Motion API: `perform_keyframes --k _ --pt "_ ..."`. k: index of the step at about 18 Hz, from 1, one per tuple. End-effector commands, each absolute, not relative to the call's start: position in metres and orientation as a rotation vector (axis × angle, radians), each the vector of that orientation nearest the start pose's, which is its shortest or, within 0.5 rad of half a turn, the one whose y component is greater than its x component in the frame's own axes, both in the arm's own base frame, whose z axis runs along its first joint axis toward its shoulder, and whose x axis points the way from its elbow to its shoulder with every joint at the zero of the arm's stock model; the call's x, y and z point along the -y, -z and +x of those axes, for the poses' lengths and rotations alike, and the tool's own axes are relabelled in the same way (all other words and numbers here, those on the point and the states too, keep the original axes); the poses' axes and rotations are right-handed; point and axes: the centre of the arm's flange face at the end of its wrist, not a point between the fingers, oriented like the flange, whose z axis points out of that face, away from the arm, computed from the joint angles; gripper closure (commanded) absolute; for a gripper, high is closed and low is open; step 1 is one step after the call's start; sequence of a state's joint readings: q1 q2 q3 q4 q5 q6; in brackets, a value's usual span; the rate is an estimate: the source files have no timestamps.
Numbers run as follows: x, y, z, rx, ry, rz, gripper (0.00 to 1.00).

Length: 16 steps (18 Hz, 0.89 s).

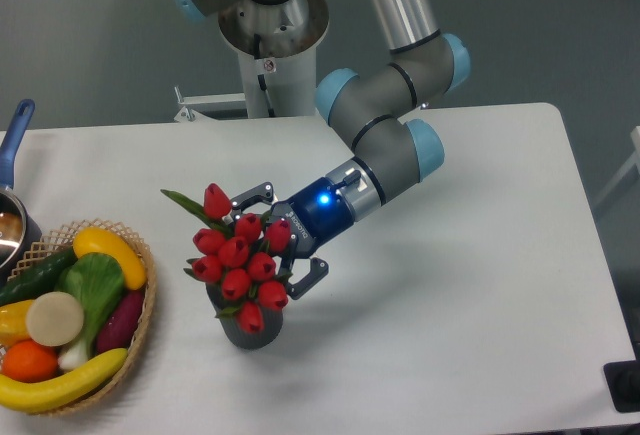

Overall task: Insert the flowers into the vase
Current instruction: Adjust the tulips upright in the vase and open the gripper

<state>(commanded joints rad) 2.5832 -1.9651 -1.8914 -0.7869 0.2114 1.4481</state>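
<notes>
Release step now: the bunch of red tulips with green leaves sits in the small dark grey ribbed vase near the counter's front-left corner. Gripper fingers spread, holding nothing; next, a clean retreat without snagging blooms.

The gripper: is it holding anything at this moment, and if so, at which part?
Nothing is held. The gripper is open, its fingers spread beside the flowers, which stand in the vase.

flowers: glossy plastic-looking buds. vase: matt dark grey. basket: rough woven wicker. table: smooth matt white.
</notes>
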Motion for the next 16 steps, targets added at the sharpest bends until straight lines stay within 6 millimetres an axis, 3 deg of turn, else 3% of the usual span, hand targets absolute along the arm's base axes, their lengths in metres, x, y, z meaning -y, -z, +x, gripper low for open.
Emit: perform_keyframes --k 16 --pt "-0.475 -0.309 -0.357 -0.532 0.244 -1.988 0.00"
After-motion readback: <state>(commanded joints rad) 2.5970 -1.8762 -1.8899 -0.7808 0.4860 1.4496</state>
